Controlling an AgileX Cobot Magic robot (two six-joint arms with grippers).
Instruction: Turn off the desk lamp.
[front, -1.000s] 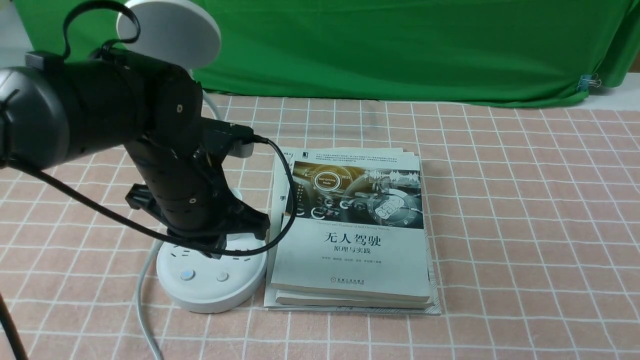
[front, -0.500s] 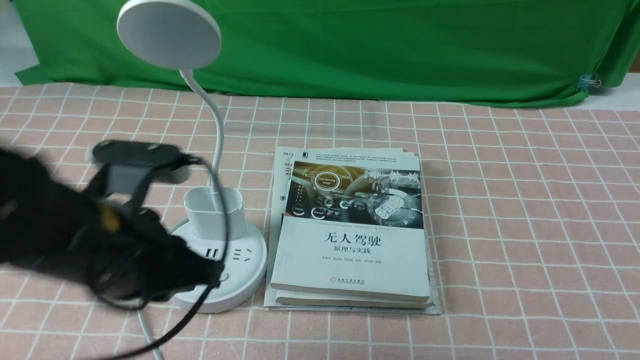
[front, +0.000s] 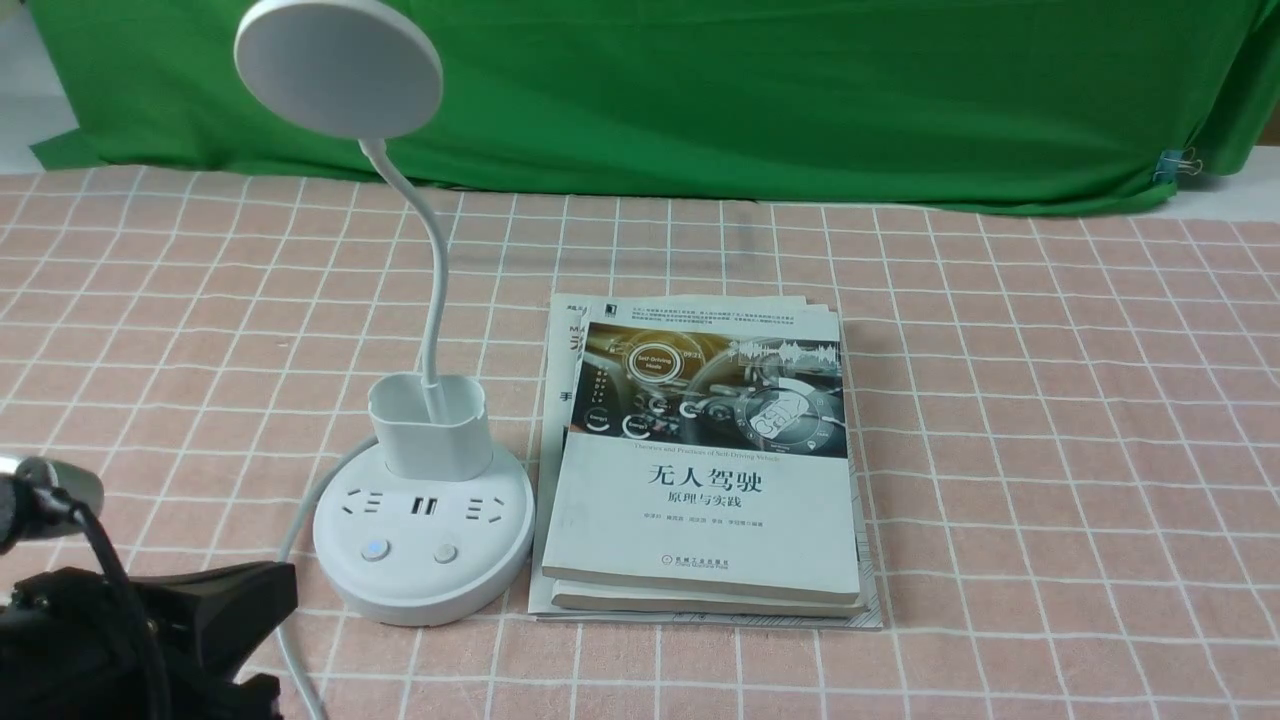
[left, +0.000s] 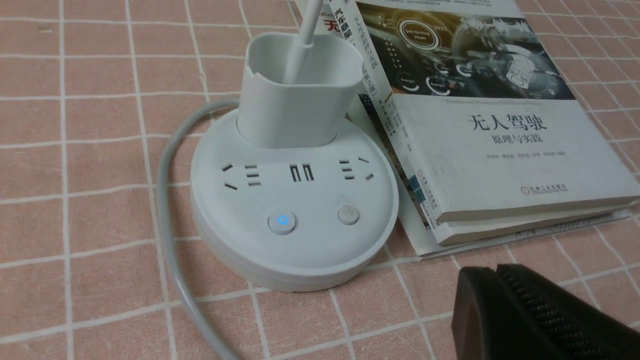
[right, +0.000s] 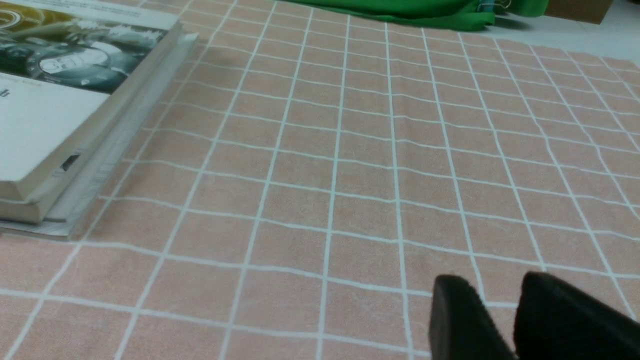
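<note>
Desk lamp (front: 423, 545) stands on the worktop (front: 1050, 450) at the books' (front: 700, 520) nine o'clock, its head unlit; left pincer (left: 496, 269), at its base's eight o'clock, is clenched, right pincer (right: 497, 280) slightly released.

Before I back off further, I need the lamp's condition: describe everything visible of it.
The lamp stands upright, left of the books, white and plastic-looking. Its round head looks unlit, on a bent neck rising from a cup. The round base has sockets and two buttons; one glows blue. A grey cord touches it; no fingers do.
</note>
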